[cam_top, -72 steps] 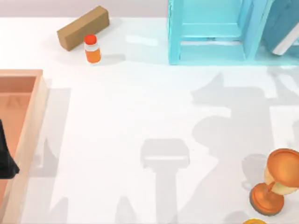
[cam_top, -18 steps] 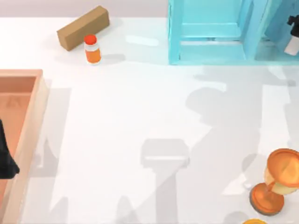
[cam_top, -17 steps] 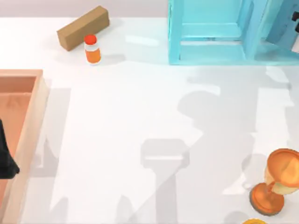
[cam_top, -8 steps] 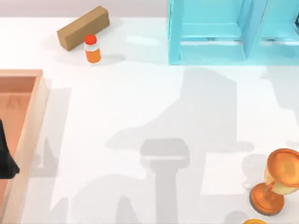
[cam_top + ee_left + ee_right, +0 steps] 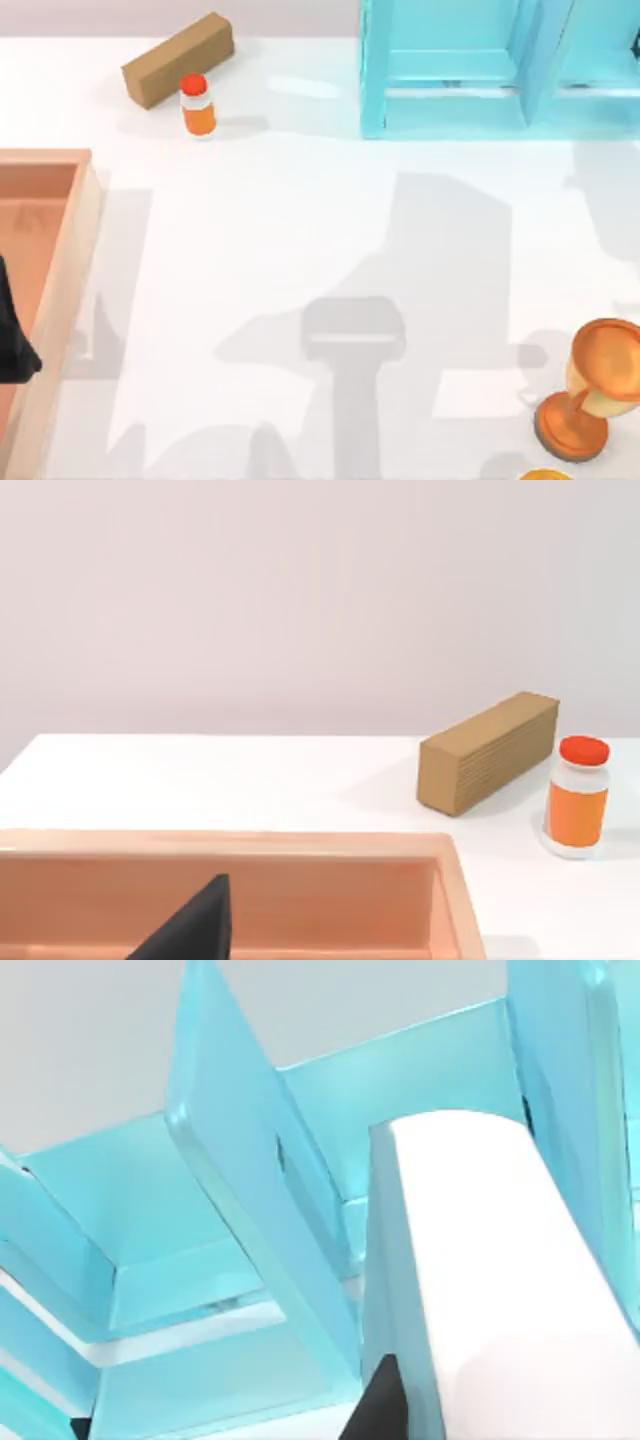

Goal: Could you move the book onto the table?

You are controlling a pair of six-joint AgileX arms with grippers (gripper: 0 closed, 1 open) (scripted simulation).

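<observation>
I am looking out from the right tool (image 5: 376, 1408), which is hanging up by the far right corner of the worktop (image 5: 250, 230). The book (image 5: 480, 1260) is sitting hard against it, white page edges facing the wrist camera and the teal cover running down one side. I cannot tell whether the tool is clenched on the book or merely beside it. Behind the book, the light blue panels of the shelf unit (image 5: 250, 1190) are standing close by. I am judging that the book is not yet down on the worktop and that the step in hand is carrying it out and clear of the shelf.

To do this well, I am planning to draw the book straight away from the panels before turning, so no corner is catching an upright. Then I am aiming for the bare middle of the worktop, lowering slowly and level so the cover is landing flat. I am minding the trophy (image 5: 590, 390) near the near right corner, and steering well away from the cardboard box (image 5: 178, 58) and orange bottle (image 5: 198, 105) towards the far left.

The left tool (image 5: 10, 345) is sitting parked over the tray (image 5: 70, 260) at the worktop's left edge; I cannot tell its state either.
</observation>
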